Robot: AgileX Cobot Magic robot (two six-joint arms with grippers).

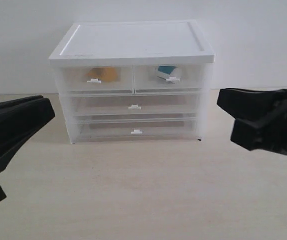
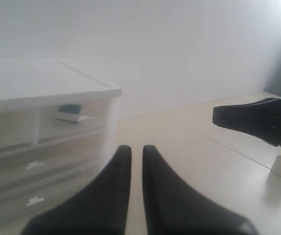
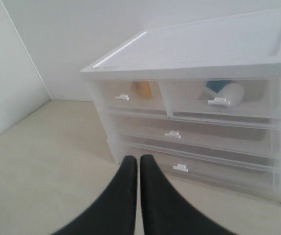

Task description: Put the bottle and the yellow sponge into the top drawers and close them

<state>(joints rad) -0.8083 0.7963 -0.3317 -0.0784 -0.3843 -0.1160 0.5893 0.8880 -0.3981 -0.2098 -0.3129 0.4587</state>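
Chest with translucent fronts stands at the middle of the worktop's far edge, and both top drawers are pushed in flush. The yellow sponge shows through the front of the left one, the bottle through the right one. The left hand hangs near the left edge and the right hand near the right edge. Both are well apart from the chest, each with its fingers together and holding nothing.
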